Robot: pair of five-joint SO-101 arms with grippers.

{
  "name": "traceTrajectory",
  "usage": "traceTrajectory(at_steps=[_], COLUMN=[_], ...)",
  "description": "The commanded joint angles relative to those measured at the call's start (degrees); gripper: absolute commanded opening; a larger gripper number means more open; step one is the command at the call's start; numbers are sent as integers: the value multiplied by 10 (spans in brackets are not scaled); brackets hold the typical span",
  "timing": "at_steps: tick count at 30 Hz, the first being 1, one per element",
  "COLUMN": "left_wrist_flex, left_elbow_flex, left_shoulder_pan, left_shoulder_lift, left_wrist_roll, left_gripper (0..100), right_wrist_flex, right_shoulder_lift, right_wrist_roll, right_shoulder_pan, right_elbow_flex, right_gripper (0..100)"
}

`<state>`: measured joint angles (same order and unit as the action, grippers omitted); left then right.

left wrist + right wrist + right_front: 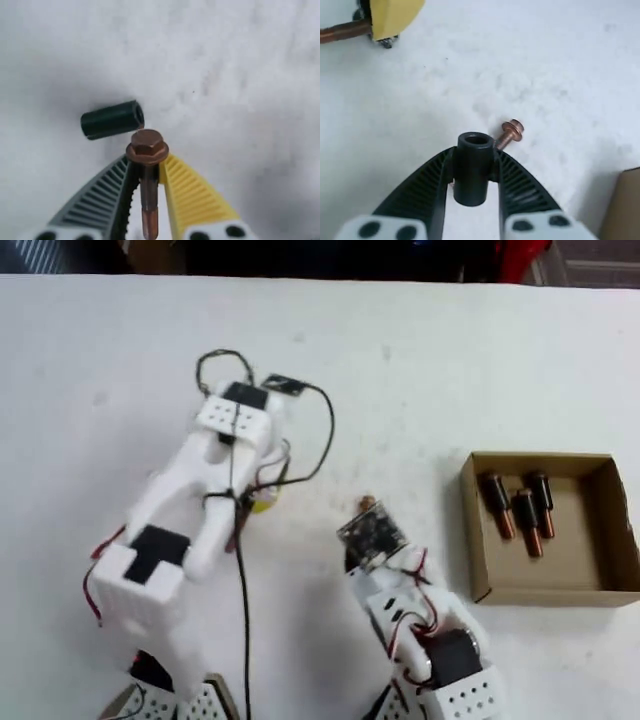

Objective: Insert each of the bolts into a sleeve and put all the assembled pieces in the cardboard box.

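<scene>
On the white table [450, 360], the left arm stands farthest left, and its left gripper [147, 165] is closed on a copper bolt, the held bolt [148, 195]. One grey finger and one yellow finger [190, 195] pinch the shank. The hexagonal flanged head sticks out past the fingertips, and the threaded end points back toward the wrist. Just beyond that head, the loose sleeve [112, 119], dark and cylindrical, lies on its side on the table with one open end turned toward the bolt. Whether the two touch cannot be told. To the right of this arm and nearer the table's front edge, the right gripper [473, 150] is closed around a black tube, the held sleeve [471, 172]. Its two dark ribbed fingers press on either side, and the sleeve's open bore faces away from the wrist. Just past that sleeve, the loose bolt [511, 132] lies on the table with its head pointing away from the gripper. Farthest right sits the cardboard box [475, 530], open at the top and well apart from both grippers. Inside it, three assembled pieces [525, 522] lie side by side toward the far wall, each a black sleeve with a copper shank sticking out toward the near side.
</scene>
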<state>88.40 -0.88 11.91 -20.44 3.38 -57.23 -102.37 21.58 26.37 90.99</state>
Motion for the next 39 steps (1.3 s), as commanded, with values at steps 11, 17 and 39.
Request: traceTrajectory(at_steps=[11,17,39], left_wrist_flex=[51,34,-251], left_elbow_flex=[-5,-6,229], left_shoulder_pan=[-18,-16,22], left_shoulder_lift=[268,335,713], left_wrist_roll=[-44,-49,-47], left_gripper=[20,20,20], right_wrist_flex=[78,217,339], right_shoulder_lift=[-7,-7,-7], right_wrist_roll=[-140,-141,-228], right_shoulder_pan=[86,87,155], right_elbow_flex=[-4,42,58], right_gripper=[15,15,15])
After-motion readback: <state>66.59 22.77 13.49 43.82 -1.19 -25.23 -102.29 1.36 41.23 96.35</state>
